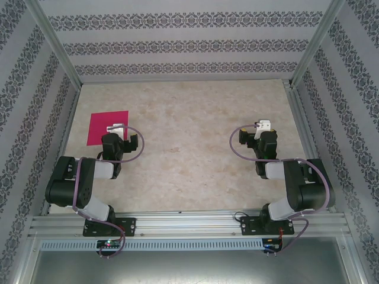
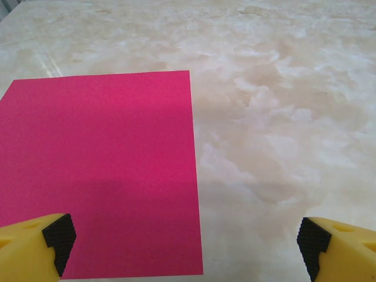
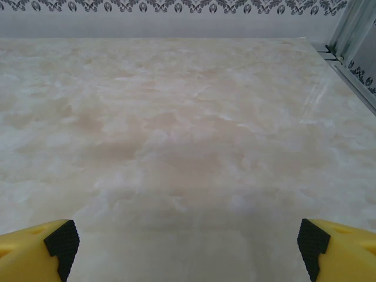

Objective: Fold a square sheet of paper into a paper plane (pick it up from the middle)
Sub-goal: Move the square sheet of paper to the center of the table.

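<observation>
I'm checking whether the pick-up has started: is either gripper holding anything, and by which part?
Nothing is held. The left gripper and right gripper are both open; the pink paper lies flat on the table.

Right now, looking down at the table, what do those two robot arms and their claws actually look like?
Both the left arm and right arm are chunky black jointed segments with pale grey sections, each trailing a looping mauve cable. The left claw and right claw look mostly black from above; close up, their fingers are yellow with black ribbed pads.
</observation>
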`<act>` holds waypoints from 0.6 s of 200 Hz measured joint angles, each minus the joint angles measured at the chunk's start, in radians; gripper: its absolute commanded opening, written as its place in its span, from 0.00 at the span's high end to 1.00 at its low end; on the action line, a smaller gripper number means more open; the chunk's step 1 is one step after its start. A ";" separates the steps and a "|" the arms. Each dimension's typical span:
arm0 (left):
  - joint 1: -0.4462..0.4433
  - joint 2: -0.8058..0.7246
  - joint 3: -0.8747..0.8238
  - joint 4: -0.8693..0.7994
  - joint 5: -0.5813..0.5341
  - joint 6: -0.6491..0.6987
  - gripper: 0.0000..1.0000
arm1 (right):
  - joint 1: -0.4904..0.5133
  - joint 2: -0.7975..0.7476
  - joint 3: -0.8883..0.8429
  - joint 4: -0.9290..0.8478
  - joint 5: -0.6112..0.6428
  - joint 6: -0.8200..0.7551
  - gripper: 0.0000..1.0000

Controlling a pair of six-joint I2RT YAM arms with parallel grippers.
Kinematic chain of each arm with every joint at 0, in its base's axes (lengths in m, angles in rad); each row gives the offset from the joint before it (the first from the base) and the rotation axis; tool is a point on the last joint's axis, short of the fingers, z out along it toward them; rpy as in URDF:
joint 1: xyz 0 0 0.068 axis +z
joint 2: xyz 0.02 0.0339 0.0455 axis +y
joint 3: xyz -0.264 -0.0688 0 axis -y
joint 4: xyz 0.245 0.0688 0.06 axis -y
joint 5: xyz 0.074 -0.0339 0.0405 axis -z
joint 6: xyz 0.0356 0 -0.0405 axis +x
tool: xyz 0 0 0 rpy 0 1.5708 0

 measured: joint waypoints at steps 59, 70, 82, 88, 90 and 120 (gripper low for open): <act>0.000 0.000 0.000 0.000 0.001 0.000 0.00 | -0.013 0.000 0.000 0.000 -0.011 0.000 0.02; 0.000 0.000 0.000 0.000 0.003 0.000 0.00 | -0.013 0.000 0.000 0.000 -0.011 0.000 0.02; 0.000 0.000 0.000 0.000 0.003 0.000 0.00 | -0.012 0.000 0.000 0.000 -0.009 0.000 0.02; 0.000 0.000 0.001 0.000 0.004 0.000 0.00 | -0.012 0.000 0.000 0.000 -0.009 0.000 0.02; 0.000 0.000 0.001 0.000 0.005 0.000 0.00 | -0.012 0.000 0.000 0.000 -0.009 0.000 0.02; 0.000 -0.002 0.014 -0.012 0.011 0.003 0.00 | -0.013 0.000 0.000 0.000 -0.014 0.000 0.02</act>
